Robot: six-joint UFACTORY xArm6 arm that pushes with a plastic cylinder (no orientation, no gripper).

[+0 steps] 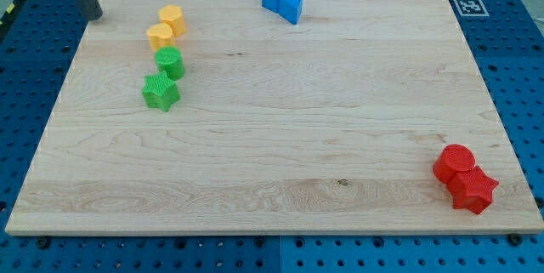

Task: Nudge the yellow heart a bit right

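The yellow heart [159, 35] sat near the board's [280, 128] top left corner, touching another yellow block [172, 19]; its pointing way was unclear. My tip [93, 16] held nothing, up-left of it.

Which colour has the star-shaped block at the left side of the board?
The star block is green; the camera view shows it.

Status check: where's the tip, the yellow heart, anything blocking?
My tip at board's top-left corner, left of the yellow heart. Yellow block touches its upper right. Green cylinder just below.
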